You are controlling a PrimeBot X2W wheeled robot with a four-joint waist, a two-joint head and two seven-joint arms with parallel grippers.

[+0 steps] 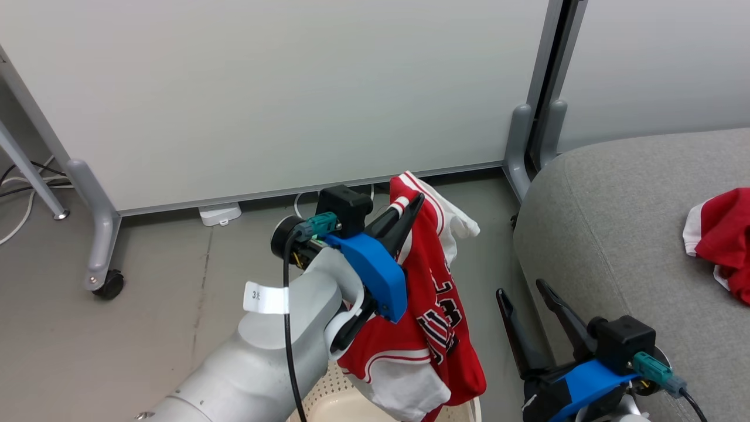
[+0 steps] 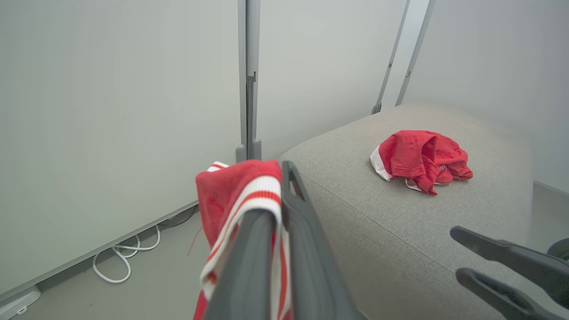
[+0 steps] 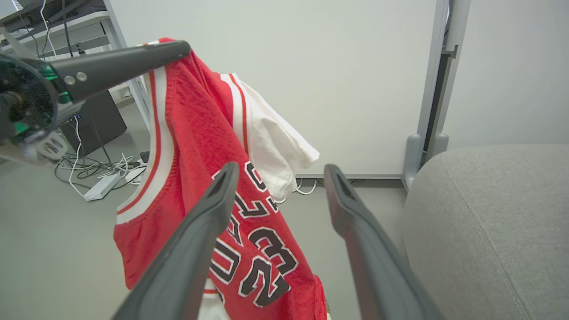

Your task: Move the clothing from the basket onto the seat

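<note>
The red number 23 jersey (image 1: 433, 310) is hanging from the left claw (image 1: 415, 204), which is pinching shut on its red-and-white striped trim. The cloth is dangling over the cream perforated basket (image 1: 331, 395) on the floor. A second red garment (image 1: 723, 240) is lying crumpled on the grey seat (image 1: 609, 234). The right claw (image 1: 521, 289) is standing wide open and empty between the hanging jersey and the seat's edge. A pale partition panel (image 1: 281, 94) is standing behind them.

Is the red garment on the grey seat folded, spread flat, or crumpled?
Crumpled. The red garment lies bunched in a heap on the seat, its white trim showing at one edge.
</note>
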